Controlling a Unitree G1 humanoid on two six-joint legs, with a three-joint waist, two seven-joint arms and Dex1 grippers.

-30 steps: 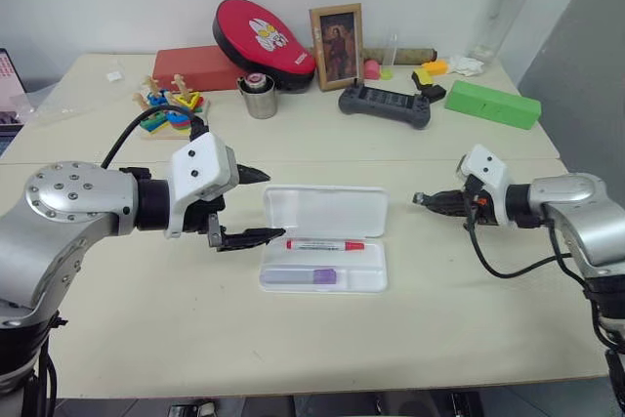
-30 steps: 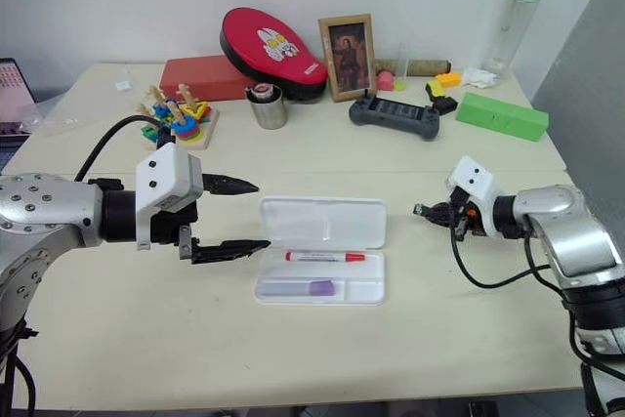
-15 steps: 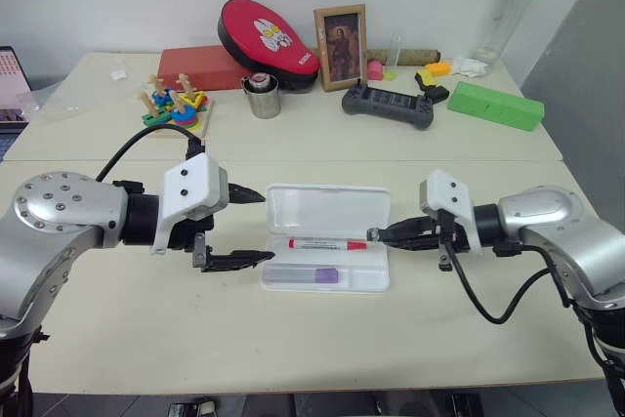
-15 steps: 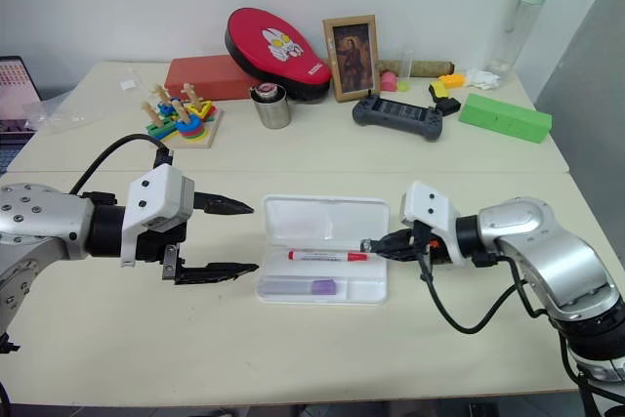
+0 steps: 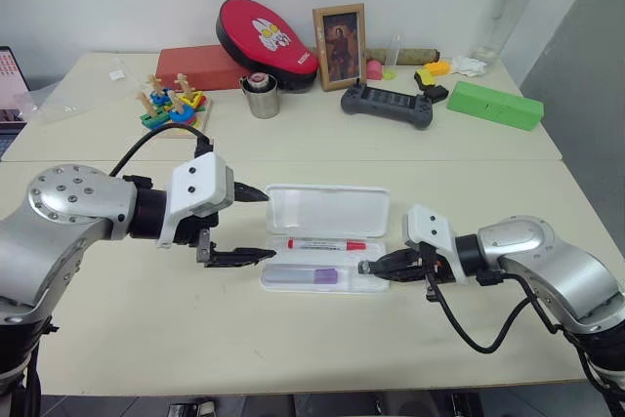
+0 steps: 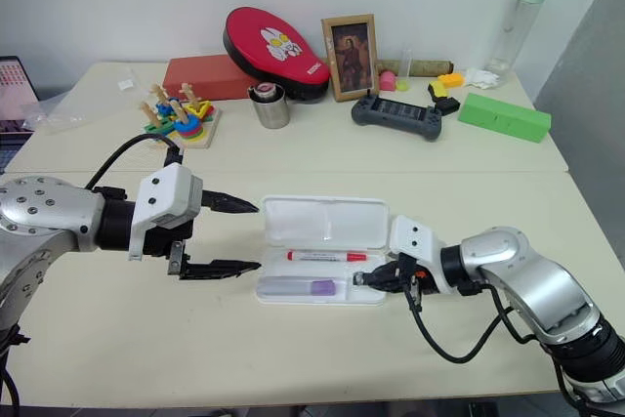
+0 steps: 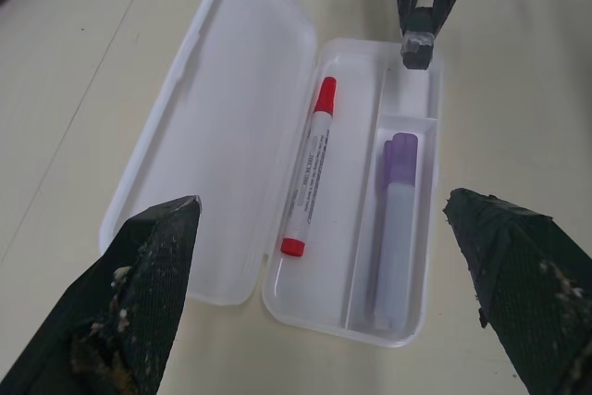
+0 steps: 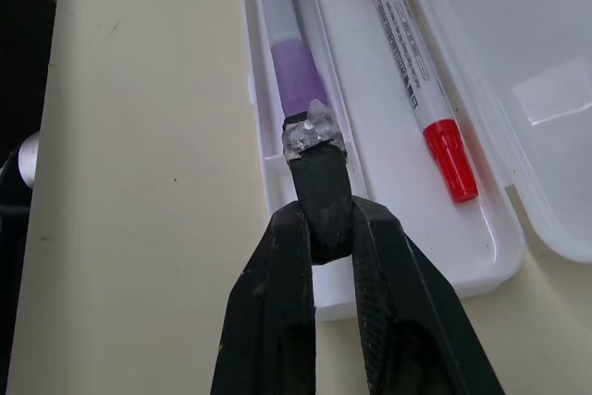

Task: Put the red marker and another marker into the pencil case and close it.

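Observation:
The white pencil case [image 5: 327, 210] lies open in the middle of the table, its lid flat behind the tray. In the tray the red marker [image 5: 325, 243] lies along the far compartment. The lilac-capped marker [image 5: 312, 276] lies in the near one. My left gripper [image 5: 269, 226] is open at the case's left end, with nothing between its fingers [image 7: 148, 275]. My right gripper [image 5: 363, 267] is nearly shut on a small dark object. Its tip [image 8: 312, 141] hangs over the tray's right end, close to the lilac marker's cap [image 8: 298, 76]; I cannot tell whether it touches.
Along the back stand a green box [image 5: 493, 104], a game controller [image 5: 385, 104], a picture frame [image 5: 338, 46], a red pad [image 5: 264, 34] on a red box [image 5: 200, 65], a metal cup [image 5: 261, 97], a stacking toy [image 5: 171, 104] and a bottle [image 5: 508, 7].
My right gripper has swung left and nearer, from off the case's right side down to the tray's right end. The left gripper has stayed put, open.

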